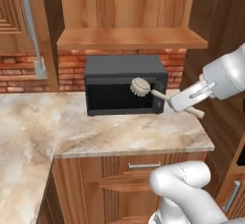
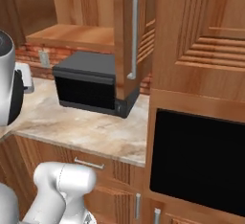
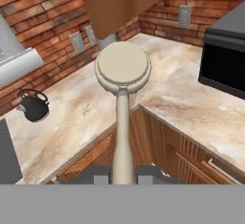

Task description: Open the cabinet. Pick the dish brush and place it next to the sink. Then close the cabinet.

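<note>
My gripper (image 1: 174, 102) is shut on the handle of the dish brush (image 1: 140, 87), a pale beige brush with a round head. It hangs above the counter in front of the microwave, head pointing left. In the hand view the dish brush (image 3: 122, 67) runs straight up from my gripper (image 3: 122, 174), over the counter's inner corner. The cabinet (image 1: 128, 37) stands open, its bare shelf showing. Its left door (image 1: 14, 17) and right door (image 2: 125, 41) are swung out, each with a silver bar handle. The sink is out of view.
A black microwave (image 1: 125, 85) sits on the marble counter (image 1: 119, 132) under the cabinet. A black kettle (image 3: 32, 106) stands on the far counter run by the brick wall. Wooden drawers (image 1: 143, 166) lie below. A dark oven front (image 2: 196, 163) fills the tall unit at the right.
</note>
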